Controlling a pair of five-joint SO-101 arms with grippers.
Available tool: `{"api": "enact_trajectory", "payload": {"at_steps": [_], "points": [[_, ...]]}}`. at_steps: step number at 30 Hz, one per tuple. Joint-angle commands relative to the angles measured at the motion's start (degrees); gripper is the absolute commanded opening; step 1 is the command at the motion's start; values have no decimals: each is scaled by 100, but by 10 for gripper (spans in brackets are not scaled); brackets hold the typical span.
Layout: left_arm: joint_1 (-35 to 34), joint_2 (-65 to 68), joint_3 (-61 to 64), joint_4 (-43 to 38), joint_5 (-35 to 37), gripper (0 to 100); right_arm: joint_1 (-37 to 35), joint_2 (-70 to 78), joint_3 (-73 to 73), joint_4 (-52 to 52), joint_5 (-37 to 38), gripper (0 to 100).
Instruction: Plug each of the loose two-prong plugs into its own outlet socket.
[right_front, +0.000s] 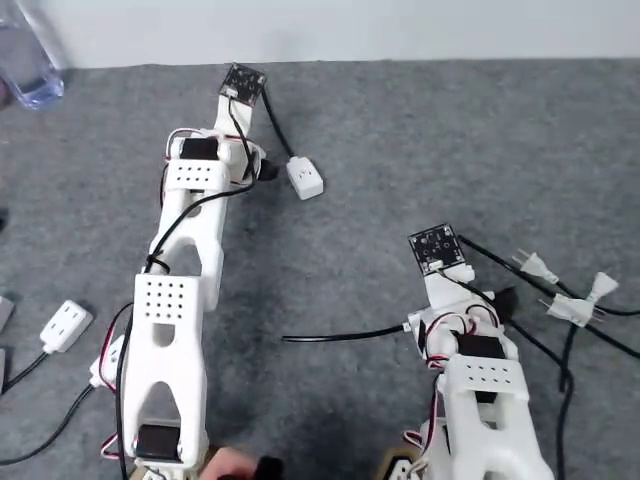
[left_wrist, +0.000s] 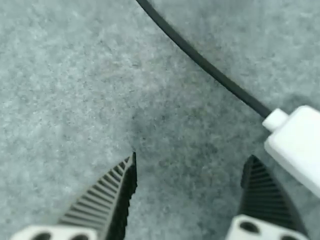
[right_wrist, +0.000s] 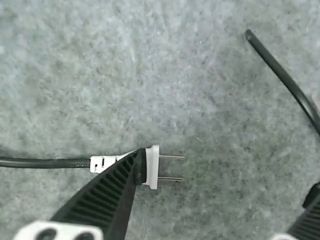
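The left fingers (left_wrist: 112, 197) gape empty, an outlet socket (left_wrist: 297, 145) just beside one; the right fingers (right_wrist: 100, 200) gape empty, one above a plug (right_wrist: 152, 167).

Grey felt table (right_front: 400, 130) bears outlet sockets (right_front: 304, 178), plugs (right_front: 535, 266) and cords (right_front: 340, 335).

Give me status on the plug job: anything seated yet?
Done: nothing seated; the outlet socket and a second socket show no plug in them. In hand: nothing gripped. The left gripper is open beside the outlet socket; the right gripper is open with one finger right at a two-prong plug. Left: every insertion; a loose plug lies beside the right arm in the high view.
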Motion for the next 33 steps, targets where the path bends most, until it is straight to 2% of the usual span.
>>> {"api": "enact_trajectory", "payload": {"at_steps": [1,14,16,23,27,33], "points": [[26,-97,-242,88,-62,321,4,22,-202,-92,79,474],[26,-97,-295,185,-26,321,13,4,-378,-163,281,474],[-35,-88,-497,255,141,321,84,13,-677,92,246,446],[-545,-35,-1578,1204,1169,321,338,145,-2593,1323,-308,153],[-844,-35,-1798,1688,1451,321,154,1042,-3903,1912,-290,168],[-1222,-35,-1815,2462,1468,321,-163,3591,-6497,2949,-281,222]]}}
